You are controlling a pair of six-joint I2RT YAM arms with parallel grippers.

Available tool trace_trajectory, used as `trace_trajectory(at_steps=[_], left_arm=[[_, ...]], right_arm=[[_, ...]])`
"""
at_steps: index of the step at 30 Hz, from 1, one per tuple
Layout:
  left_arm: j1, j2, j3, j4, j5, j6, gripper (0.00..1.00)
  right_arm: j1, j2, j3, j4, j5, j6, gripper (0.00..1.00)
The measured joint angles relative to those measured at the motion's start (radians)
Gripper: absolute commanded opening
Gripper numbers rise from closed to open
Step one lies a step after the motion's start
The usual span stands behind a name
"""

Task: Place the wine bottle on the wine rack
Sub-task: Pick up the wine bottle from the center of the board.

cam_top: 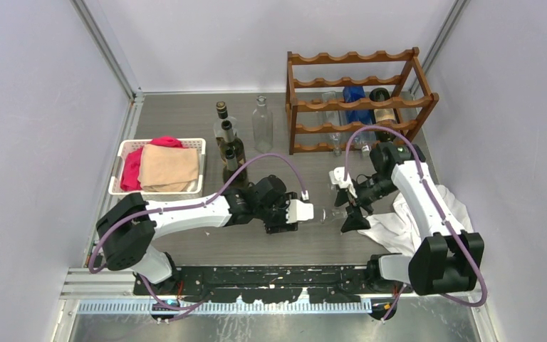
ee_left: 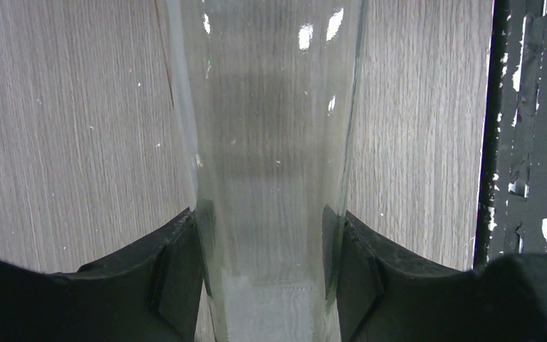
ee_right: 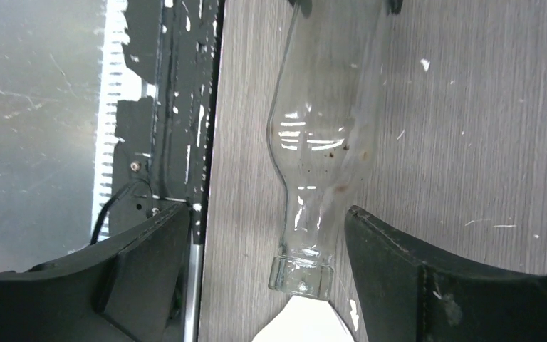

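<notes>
Lying on its side, close to the middle of the surface's near edge: one clear glass wine bottle (cam_top: pixel 325 212), mouth pointing toward the right edge. I cannot tell whether it touches the surface.

Grasp: my left gripper (ee_left: pixel 271 249) is clamped on the bottle's body, one black finger pressed to each side of the glass.

My right gripper (ee_right: pixel 267 214) stands released. Its jaws are spread wide on either side of the bottle's neck, and there is a gap between glass and each finger.

Reddish-brown wooden wine rack (cam_top: pixel 362 104), with wavy rails in tiers: far right corner of the surface, well apart from the held bottle. It carries a dark bottle (cam_top: pixel 381 107), a blue item (cam_top: pixel 354 96) and a clear bottle (cam_top: pixel 331 107).

Dark green glass bottles (cam_top: pixel 231 153), upright in a cluster: far half, left of the rack.

Tall clear glass bottle (cam_top: pixel 261 125), upright: between that cluster and the rack.

White plastic slatted basket (cam_top: pixel 122 167): left edge. It holds a tan folded cloth (cam_top: pixel 167 167) lying over a red cloth (cam_top: pixel 132 171).

White crumpled cloth (cam_top: pixel 399 228): right edge, under my right arm.

Grey wood-grain table (cam_top: pixel 185 121) carries all of these.
</notes>
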Motion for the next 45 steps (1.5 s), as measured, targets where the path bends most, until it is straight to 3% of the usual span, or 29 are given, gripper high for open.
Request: trace_trajectory(at_steps=[9,16,19,23,25,28,29,34,37,45], left_arm=[[0.000,0.000,0.000,-0.018,0.003,0.005,0.00],[0.000,0.000,0.000,-0.019,0.003,0.006,0.00],[0.000,0.000,0.000,-0.019,0.005,0.006,0.00],[0.002,0.000,0.000,-0.020,0.006,-0.005,0.00],[0.002,-0.001,0.000,-0.021,0.005,-0.001,0.01],[0.002,-0.001,0.000,-0.023,0.006,-0.003,0.44],[0.002,-0.001,0.000,-0.023,0.006,-0.005,0.54],[0.003,-0.003,0.000,-0.006,-0.013,-0.026,0.78],[0.004,-0.029,0.000,0.034,-0.030,-0.040,0.86],[0.001,-0.164,0.007,0.072,-0.034,-0.078,0.88]], right_arm=[[0.138,-0.111,-0.117,0.256,0.143,0.230,0.66],[0.176,-0.171,-0.183,0.381,0.202,0.328,0.51],[0.181,-0.172,-0.185,0.413,0.216,0.352,0.40],[0.183,-0.172,-0.187,0.436,0.221,0.383,0.03],[0.184,-0.172,-0.190,0.438,0.219,0.385,0.01],[0.187,-0.173,-0.190,0.441,0.219,0.418,0.01],[0.187,-0.174,-0.191,0.447,0.221,0.446,0.01],[0.161,-0.174,-0.190,0.462,0.210,0.578,0.01],[0.100,-0.174,-0.190,0.455,0.168,0.632,0.01],[-0.047,-0.174,-0.190,0.465,0.150,0.701,0.01]])
